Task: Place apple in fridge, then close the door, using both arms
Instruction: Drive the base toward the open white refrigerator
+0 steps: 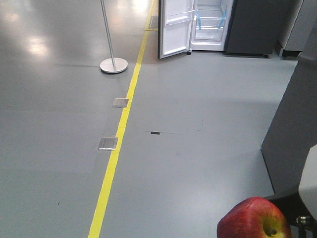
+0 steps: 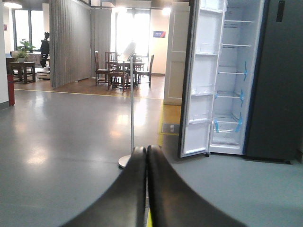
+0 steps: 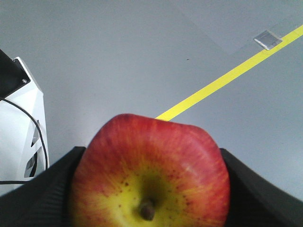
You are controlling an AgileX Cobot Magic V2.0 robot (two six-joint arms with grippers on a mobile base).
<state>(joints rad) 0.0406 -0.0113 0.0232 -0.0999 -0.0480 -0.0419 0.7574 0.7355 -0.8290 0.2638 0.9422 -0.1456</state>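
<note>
The right fingers (image 3: 42,194), black and ribbed, are clamped on both sides of the apple (image 3: 151,175). The left fingers (image 2: 135,189) are pressed together, holding nothing. The fridge (image 2: 274,94) stands far off across the shiny grey floor (image 1: 198,148), its white-lined door (image 2: 201,80) open. The apple is round and smooth, so I think a steady squeeze and a slow ride is best.
</note>
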